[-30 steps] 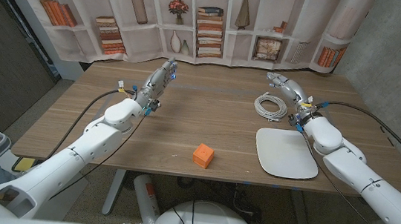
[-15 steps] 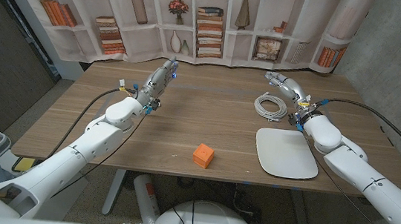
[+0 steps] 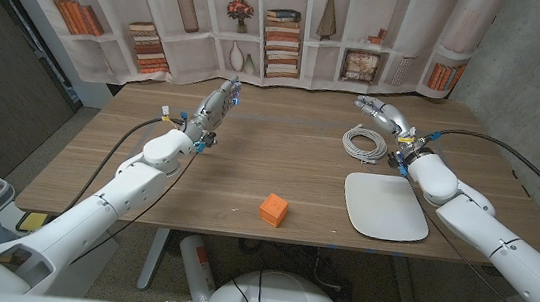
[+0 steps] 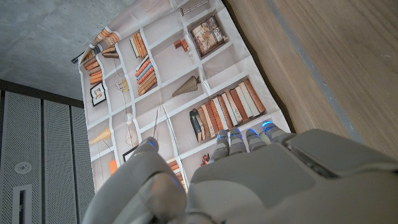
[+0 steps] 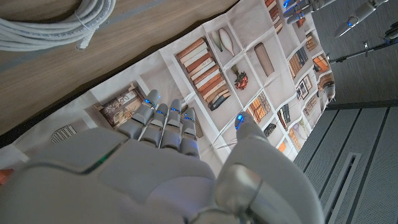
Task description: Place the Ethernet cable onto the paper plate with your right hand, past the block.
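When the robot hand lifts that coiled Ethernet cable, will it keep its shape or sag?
The Ethernet cable will probably sag: it lies in loose white loops. A tie appears to bind one side, so it may stay bundled. It looks light, and a push would likely slide it across the smooth table.

Even bright light, soft shadows, sharp pics.

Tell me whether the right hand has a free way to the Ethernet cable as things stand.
Probably yes. The right hand hovers just beyond the coiled Ethernet cable, holding nothing, with only bare table between them. The paper plate and orange block sit nearer the robot, out of the way.
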`<action>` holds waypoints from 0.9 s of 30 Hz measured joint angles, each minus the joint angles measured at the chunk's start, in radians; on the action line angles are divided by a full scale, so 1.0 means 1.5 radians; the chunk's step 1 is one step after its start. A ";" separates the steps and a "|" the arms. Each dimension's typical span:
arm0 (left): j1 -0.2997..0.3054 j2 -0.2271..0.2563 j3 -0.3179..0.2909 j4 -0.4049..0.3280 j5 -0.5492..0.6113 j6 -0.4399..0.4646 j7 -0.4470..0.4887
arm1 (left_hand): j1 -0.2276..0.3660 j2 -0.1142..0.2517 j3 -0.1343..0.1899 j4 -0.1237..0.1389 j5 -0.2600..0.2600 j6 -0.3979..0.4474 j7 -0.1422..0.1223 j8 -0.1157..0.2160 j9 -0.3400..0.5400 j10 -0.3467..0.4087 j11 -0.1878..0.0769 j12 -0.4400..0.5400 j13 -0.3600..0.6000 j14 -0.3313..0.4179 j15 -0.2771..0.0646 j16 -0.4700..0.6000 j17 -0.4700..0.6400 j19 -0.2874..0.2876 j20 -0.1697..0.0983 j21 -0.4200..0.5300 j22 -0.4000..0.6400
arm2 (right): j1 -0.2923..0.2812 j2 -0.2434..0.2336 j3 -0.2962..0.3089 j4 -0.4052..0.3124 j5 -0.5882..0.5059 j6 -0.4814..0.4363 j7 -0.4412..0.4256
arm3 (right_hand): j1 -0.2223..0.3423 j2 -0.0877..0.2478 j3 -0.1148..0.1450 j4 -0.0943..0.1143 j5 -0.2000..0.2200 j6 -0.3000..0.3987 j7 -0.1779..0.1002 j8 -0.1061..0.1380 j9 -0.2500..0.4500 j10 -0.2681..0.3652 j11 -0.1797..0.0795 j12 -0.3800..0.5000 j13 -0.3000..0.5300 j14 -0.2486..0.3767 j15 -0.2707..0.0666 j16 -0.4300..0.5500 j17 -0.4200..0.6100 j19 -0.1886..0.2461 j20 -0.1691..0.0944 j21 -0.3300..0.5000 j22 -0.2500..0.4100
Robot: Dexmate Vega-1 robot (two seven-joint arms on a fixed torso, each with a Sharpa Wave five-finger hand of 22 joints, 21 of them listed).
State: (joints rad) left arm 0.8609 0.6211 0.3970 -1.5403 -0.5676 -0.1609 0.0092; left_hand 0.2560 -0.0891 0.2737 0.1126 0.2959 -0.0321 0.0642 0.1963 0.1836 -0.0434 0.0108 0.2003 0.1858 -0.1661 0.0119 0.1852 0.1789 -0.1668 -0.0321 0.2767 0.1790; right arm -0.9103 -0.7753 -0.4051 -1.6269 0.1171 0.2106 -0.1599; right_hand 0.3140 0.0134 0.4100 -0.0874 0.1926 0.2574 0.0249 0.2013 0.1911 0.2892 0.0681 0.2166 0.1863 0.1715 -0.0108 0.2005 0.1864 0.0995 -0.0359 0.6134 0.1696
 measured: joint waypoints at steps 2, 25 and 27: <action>-0.001 0.000 0.001 0.001 0.000 0.000 -0.001 | 0.000 0.000 -0.001 -0.001 0.000 0.000 0.000 0.000 0.000 0.000 0.000 0.000 0.000 0.000 0.000 0.000 0.000 0.000 0.000 0.000 0.000 | 0.000 -0.001 -0.001 -0.004 -0.005 -0.004 -0.003 | 0.000 0.000 0.000 0.000 0.000 0.000 0.000 0.000 0.000 0.000 0.000 0.000 0.000 0.000 0.000 0.000 0.000 0.000 0.000 0.000 0.000; -0.005 0.001 0.003 0.004 0.001 0.000 -0.009 | 0.000 0.000 -0.005 0.000 0.000 0.004 0.004 0.000 0.000 0.000 0.000 0.000 0.000 0.000 0.000 0.000 0.000 0.000 0.000 -0.007 0.000 | -0.004 -0.022 -0.010 -0.051 -0.083 -0.065 -0.035 | 0.006 -0.001 0.003 -0.007 0.000 0.002 -0.002 0.000 0.000 0.000 0.000 0.000 0.000 0.000 0.000 0.000 0.000 0.000 0.000 -0.005 0.000; -0.005 0.001 0.003 0.004 0.001 0.000 -0.009 | 0.000 0.000 -0.005 0.000 0.000 0.004 0.004 0.000 0.000 0.000 0.000 0.000 0.000 0.000 0.000 0.000 0.000 0.000 0.000 -0.007 0.000 | -0.004 -0.024 -0.011 -0.055 -0.093 -0.073 -0.038 | 0.006 -0.001 0.003 -0.007 0.000 0.003 -0.003 0.000 0.000 0.000 0.000 0.000 0.000 0.000 0.000 0.000 0.000 0.000 0.000 -0.005 0.000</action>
State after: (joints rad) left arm 0.8540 0.6233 0.4015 -1.5336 -0.5659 -0.1603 -0.0044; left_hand 0.2560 -0.0891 0.2658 0.1131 0.2958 -0.0266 0.0697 0.1963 0.1835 -0.0434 0.0108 0.2003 0.1860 -0.1660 0.0119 0.1852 0.1789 -0.1668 -0.0321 0.2660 0.1790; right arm -0.9167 -0.8120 -0.4218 -1.7101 -0.0222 0.1016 -0.2171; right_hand 0.3232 0.0120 0.4151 -0.0982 0.1926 0.2612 0.0210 0.2013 0.1911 0.2892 0.0681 0.2166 0.1864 0.1715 -0.0108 0.2005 0.1864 0.0993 -0.0359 0.6056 0.1701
